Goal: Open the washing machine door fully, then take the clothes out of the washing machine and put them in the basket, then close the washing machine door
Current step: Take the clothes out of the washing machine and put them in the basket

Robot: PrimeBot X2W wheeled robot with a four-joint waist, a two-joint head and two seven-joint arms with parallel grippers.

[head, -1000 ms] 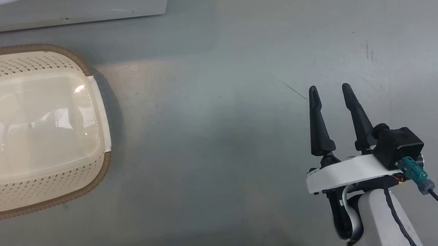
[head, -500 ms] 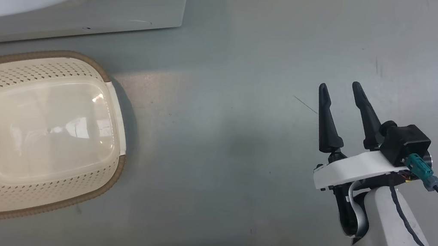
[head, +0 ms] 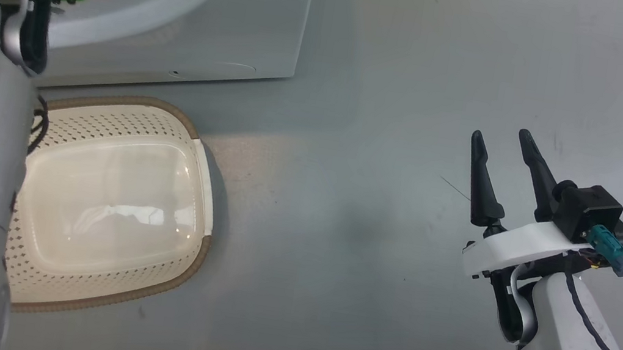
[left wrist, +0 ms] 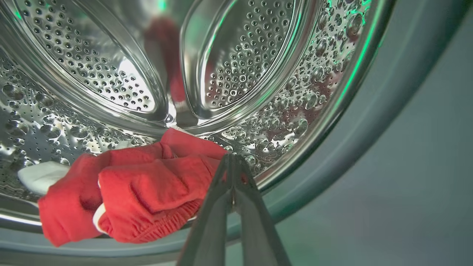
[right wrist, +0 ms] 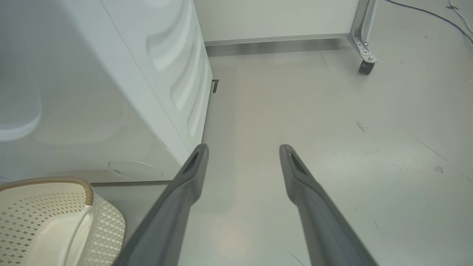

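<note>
Left wrist view: left pincer [left wrist: 232,159] pinched shut on the edge of the clothes [left wrist: 147,192], which lie in the washing machine [head: 234,34] drum [left wrist: 240,55]. Right pincer [head: 501,135] wide above scuffed grey floor [head: 339,235]. Basket [head: 129,111] on the floor left, just before the machine; caster [right wrist: 365,67] far right.

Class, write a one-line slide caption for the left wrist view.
Left hand shut on the edge of the red clothes lying inside the washing machine.

Leaving bare floor [head: 353,224] open right of the basket [head: 109,123]; walling off the far left with the washing machine [head: 248,17]; crowding the drum [left wrist: 74,55] near its rim with the clothes [left wrist: 147,192].
</note>
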